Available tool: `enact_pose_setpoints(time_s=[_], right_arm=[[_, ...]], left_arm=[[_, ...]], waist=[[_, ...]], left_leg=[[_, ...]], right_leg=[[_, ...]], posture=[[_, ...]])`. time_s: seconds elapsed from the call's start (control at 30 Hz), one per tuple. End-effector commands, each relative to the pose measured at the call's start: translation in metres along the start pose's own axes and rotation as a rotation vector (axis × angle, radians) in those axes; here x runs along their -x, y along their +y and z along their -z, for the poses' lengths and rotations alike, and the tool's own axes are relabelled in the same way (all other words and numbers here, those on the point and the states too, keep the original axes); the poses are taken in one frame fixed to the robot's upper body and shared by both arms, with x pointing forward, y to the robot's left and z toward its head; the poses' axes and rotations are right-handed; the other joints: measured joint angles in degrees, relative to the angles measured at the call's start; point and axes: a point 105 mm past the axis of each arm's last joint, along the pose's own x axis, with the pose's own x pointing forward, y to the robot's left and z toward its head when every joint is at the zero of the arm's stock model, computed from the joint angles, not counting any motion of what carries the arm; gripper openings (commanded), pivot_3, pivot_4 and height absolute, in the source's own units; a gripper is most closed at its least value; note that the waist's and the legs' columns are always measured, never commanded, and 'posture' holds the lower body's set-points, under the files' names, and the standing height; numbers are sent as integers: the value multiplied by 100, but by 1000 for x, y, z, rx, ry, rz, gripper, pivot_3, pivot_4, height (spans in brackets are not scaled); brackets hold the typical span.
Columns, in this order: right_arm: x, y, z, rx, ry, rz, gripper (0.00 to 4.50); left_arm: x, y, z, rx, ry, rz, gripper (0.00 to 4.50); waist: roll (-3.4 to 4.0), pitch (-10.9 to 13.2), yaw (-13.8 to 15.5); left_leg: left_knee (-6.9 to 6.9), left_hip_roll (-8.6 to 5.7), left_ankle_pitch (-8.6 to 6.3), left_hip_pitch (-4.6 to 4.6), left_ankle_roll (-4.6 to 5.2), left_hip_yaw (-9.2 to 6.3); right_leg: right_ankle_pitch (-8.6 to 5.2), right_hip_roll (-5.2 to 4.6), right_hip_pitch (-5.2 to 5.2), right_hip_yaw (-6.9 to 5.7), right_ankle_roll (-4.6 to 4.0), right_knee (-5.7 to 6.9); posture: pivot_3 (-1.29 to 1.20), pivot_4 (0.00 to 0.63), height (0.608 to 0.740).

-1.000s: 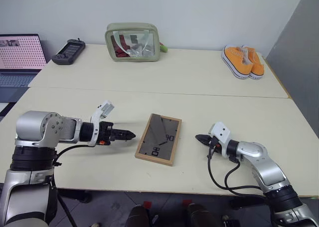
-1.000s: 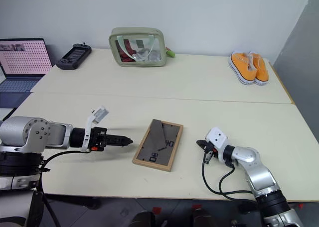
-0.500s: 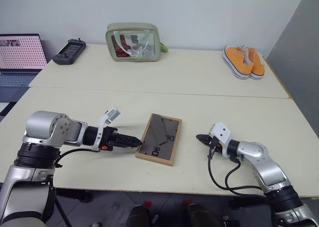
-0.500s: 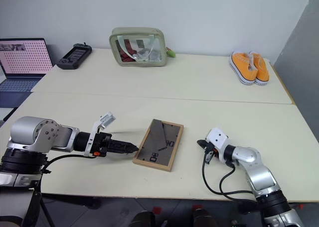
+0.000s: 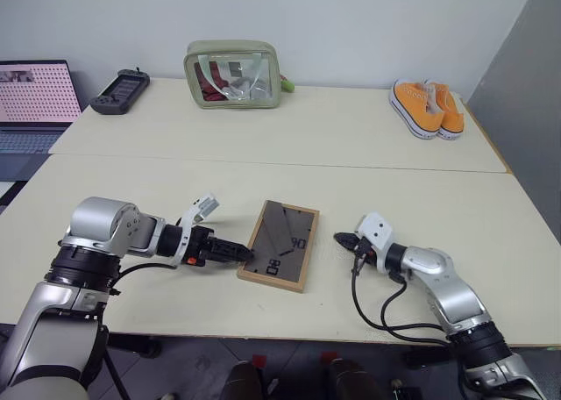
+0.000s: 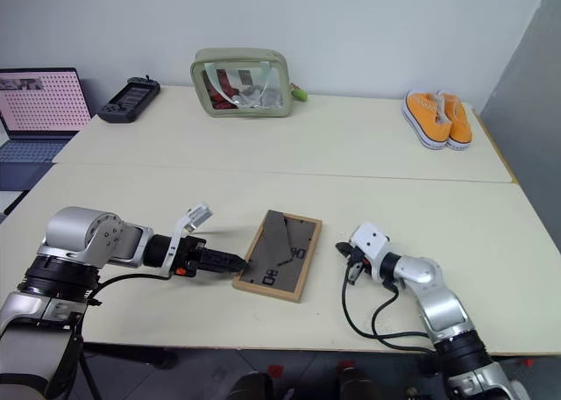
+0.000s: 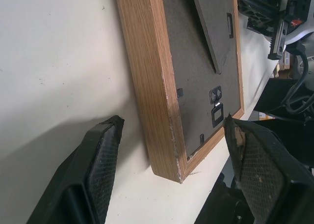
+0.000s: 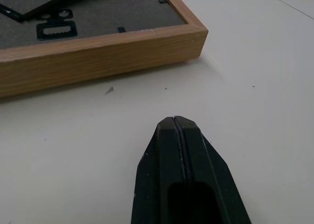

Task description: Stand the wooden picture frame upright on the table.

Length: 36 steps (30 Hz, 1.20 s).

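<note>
Frame [image 5: 280,245], wooden, is lying face down near the tabletop's [image 5: 351,137] front edge, grey back and easel stand showing. Left gripper [image 7: 171,175] is straddling its near left corner, fingers spread wide; right gripper [image 8: 179,135] is sitting pressed together just off the right side. Advisable: bracing from the right while the left pinches and tilts the edge up.

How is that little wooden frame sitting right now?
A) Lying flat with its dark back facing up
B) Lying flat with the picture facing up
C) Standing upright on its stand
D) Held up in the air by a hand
A: the frame lies flat on the table, its dark back and folded stand facing up; neither hand holds it.
</note>
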Motion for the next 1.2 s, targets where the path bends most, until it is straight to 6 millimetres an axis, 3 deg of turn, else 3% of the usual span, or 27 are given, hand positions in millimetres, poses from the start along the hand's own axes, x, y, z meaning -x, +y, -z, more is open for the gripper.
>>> enact_pose_setpoints(time_s=[0.03,0.73,0.87,1.0,1.13,1.2], right_arm=[[-10,3,-11,14,-42,1,0],[-47,24,-41,-32,-139,-23,0],[-36,15,-34,27,-97,-10,0],[-3,-6,-18,101,-13,15,0],[29,-9,-4,134,59,-21,0],[41,-7,3,140,90,-39,0]], left_arm=[[-4,-4,2,-6,16,25,3485],[-8,-6,-6,-6,-17,36,3485],[-8,-5,-6,-2,-23,37,3485],[-7,-4,-3,14,-26,35,3485],[0,-9,11,88,8,59,3485],[7,-14,28,98,41,80,3485]], waist=[[1,0,-2],[2,0,8],[3,0,29],[8,3,81],[8,4,68],[9,3,-10]], left_leg=[[0,0,0,0,0,-1],[0,-1,1,0,-2,-10],[0,-3,1,0,-2,-14],[2,-10,1,0,-2,-15],[-1,-6,0,0,-1,-18],[-2,-2,0,1,-1,-23]], right_leg=[[0,0,0,-1,0,1],[0,-2,4,-12,0,2],[0,-4,7,-17,0,2],[0,-10,11,-19,0,-2],[-4,-7,14,-24,-5,-5],[-7,-5,15,-28,-10,-3]], posture=[[0,150,740],[0,150,740],[0,150,740],[0,150,740],[0,150,740],[0,150,740]])
